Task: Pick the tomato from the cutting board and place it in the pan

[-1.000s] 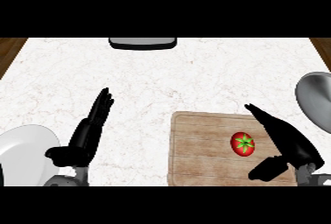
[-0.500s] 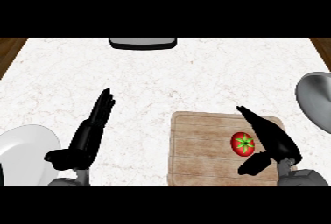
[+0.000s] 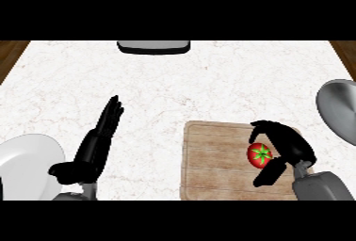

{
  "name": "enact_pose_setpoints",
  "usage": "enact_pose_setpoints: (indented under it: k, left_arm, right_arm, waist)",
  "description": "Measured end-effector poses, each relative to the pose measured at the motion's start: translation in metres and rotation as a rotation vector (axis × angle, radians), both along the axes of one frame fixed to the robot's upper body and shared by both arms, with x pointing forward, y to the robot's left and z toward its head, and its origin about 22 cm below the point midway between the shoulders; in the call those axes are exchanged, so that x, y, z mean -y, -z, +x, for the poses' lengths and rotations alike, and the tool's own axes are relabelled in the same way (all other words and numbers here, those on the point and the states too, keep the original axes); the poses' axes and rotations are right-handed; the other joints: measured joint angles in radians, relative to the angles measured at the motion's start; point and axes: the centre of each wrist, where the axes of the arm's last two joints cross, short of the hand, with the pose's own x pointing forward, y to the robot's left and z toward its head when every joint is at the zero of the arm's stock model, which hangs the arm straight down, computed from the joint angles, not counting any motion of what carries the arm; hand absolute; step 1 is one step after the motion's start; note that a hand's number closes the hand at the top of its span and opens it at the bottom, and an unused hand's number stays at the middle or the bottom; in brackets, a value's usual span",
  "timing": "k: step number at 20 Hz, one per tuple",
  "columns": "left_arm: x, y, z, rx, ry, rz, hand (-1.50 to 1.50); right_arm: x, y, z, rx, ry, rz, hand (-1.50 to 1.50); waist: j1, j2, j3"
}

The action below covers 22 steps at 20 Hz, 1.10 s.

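Observation:
A red tomato (image 3: 259, 155) with a green stem lies on the wooden cutting board (image 3: 212, 162) at the lower right. My right hand (image 3: 290, 147) is against the tomato's right side, fingers curling over its top and thumb below it. The grey pan (image 3: 339, 110) shows partly at the right edge, beyond the board. My left hand (image 3: 94, 146) rests open on the left, fingers straight and pointing away.
A white plate (image 3: 24, 164) sits at the lower left beside my left forearm. A dark grey container (image 3: 154, 46) stands at the counter's far edge. Wooden strips show past the counter's left and right sides.
My right hand has moved left onto the tomato and its fingers have curled over it. The left hand has stayed still.

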Motion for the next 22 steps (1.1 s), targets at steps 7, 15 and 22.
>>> enact_pose_setpoints:
  k: [7,15,22]
  left_arm:
    - [-0.001,0.004,0.001,-0.002,-0.003,0.002,0.0]
    - [-0.008,0.002,0.004,-0.005,-0.01,0.003,0.0]
    - [-0.004,0.008,0.0,-0.002,-0.011,0.004,0.0]
  right_arm:
    - [-0.003,0.005,-0.001,0.078,-0.015,-0.042,1.5]
    - [0.005,-0.016,-0.022,0.217,0.021,-0.044,1.5]
    - [0.014,-0.053,-0.049,0.414,0.08,-0.087,1.5]
  waist:
    - [-0.001,-0.002,-0.003]
    - [-0.006,0.005,0.005]
    - [-0.014,0.006,0.009]
